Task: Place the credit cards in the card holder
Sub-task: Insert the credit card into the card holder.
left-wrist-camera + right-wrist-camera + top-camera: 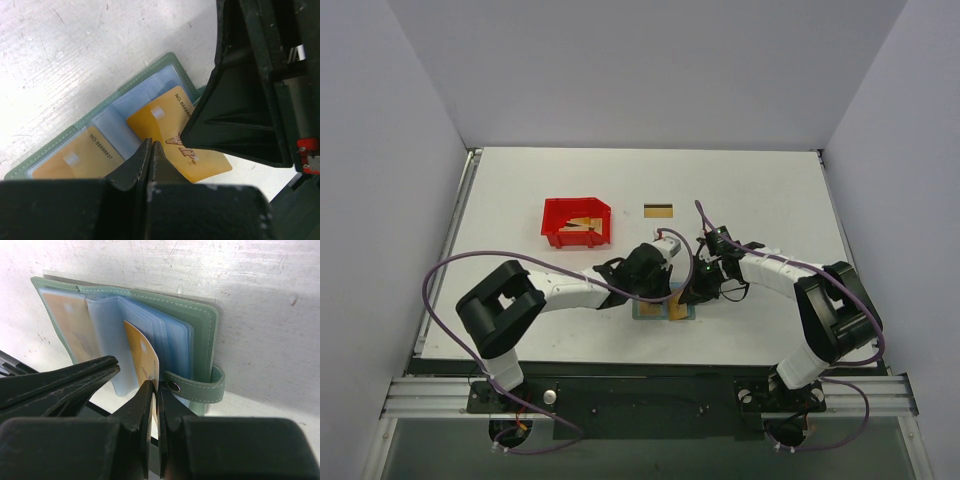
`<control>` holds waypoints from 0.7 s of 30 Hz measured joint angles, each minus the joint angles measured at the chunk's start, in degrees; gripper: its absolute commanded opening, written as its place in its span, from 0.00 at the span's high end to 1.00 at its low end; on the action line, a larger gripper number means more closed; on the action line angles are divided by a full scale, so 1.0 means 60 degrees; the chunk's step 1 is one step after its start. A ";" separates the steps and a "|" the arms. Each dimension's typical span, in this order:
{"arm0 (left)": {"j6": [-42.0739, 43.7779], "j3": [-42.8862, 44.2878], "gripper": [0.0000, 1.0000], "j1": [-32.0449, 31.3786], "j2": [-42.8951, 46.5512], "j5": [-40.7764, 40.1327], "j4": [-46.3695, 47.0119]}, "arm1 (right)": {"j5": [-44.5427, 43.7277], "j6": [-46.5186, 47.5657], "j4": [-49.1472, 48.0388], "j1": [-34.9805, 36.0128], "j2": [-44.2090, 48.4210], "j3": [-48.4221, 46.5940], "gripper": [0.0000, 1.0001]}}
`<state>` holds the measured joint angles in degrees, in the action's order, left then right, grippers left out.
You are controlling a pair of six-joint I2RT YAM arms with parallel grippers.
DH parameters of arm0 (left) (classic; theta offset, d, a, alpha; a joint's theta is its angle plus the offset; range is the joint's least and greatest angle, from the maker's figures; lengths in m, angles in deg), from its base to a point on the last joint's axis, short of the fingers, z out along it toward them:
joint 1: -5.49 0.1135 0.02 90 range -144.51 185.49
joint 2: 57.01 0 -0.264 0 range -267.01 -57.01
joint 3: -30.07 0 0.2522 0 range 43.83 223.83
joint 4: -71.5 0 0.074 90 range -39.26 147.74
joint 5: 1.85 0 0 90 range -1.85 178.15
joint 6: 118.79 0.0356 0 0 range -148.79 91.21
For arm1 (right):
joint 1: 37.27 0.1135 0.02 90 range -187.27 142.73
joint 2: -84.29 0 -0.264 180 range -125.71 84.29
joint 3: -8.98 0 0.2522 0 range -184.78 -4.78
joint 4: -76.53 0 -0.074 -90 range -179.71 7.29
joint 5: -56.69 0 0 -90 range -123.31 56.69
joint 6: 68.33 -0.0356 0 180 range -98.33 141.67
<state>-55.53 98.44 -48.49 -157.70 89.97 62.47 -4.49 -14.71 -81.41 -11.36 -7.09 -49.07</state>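
Right fingers (pixel 137 415) pinch the thin, stiff credit card (pixel 137 350) by its edge; left fingers (pixel 132 170) are pressed together. Card holder (pixel 200 325) judged light, likely to slide.

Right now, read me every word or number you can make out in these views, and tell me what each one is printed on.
"NO 8888837", last digits unsure: gold-tan rectangular card pocketed in the grey-green folding wallet.
"NO 8888", rest hidden: second gold-tan card, pinched by the right hand.
"VIP": that second card.
Too small to read: cards in the red plastic bin, dark-striped card on the white table.
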 measured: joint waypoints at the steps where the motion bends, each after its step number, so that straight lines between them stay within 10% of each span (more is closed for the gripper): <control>1: 0.0004 -0.0036 1.00 -0.0004 0.0000 0.0033 0.0022 | 0.0000 -0.0004 0.0000 0.0000 0.0000 0.0000 1.00; 21: -0.0018 -0.0637 1.00 -0.0015 0.0138 -0.0240 0.0084 | -0.0004 0.0000 -0.0007 -0.0011 0.0000 0.0000 1.00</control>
<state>-55.64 94.61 -48.58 -156.87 88.53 62.98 -4.51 -14.71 -81.46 -11.42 -7.09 -49.07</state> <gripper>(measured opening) 0.021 0.009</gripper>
